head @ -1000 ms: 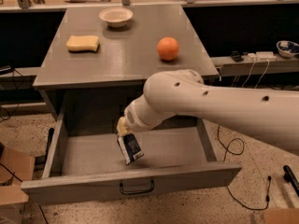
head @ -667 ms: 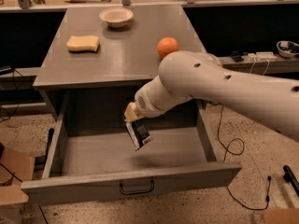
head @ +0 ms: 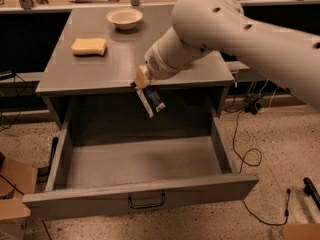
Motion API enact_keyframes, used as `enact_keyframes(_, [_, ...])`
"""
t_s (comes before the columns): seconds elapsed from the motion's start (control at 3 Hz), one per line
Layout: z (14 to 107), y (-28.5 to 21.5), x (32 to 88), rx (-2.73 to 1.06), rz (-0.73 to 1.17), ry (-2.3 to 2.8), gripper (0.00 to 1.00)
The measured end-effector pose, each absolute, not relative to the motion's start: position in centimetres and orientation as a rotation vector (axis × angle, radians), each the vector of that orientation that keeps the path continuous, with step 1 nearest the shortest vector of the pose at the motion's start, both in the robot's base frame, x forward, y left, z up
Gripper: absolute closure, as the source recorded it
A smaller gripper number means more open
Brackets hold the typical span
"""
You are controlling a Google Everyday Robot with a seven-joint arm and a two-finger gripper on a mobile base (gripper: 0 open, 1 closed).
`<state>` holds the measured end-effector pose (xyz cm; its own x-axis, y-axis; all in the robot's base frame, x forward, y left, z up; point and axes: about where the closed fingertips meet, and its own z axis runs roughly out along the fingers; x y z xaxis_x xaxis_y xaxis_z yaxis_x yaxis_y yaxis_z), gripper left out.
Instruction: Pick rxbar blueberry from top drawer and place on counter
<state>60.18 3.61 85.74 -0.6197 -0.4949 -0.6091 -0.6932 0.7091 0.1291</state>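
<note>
Camera view: hand (head: 140,85) just below desk (head: 100,74) front edge, pinching upper end of rxbar blueberry (head: 154,103). Hanging in air before desk, long axis near upright, lower end leaning right. Top drawer (head: 200,189) open beneath desk. Wrapper lettering unreadable.

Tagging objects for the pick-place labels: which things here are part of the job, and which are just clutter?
Job:
gripper, at the counter's front edge above the drawer, holding the rxbar blueberry
top drawer, open
counter

Lying about:
yellow sponge, on the counter
bowl, on the counter
cardboard box, on the floor
</note>
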Motion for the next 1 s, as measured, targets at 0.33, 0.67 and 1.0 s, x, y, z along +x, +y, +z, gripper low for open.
enact_keyframes(0.33, [92.6,4.6,64.1,-0.997,0.429,2.246,1.0])
enact_keyframes(0.67, [93.5,4.7,64.3,-0.977,0.435,2.229,1.0])
enact_keyframes(1.0, [93.9,5.8,65.2,-0.994,0.409,2.196,1.0])
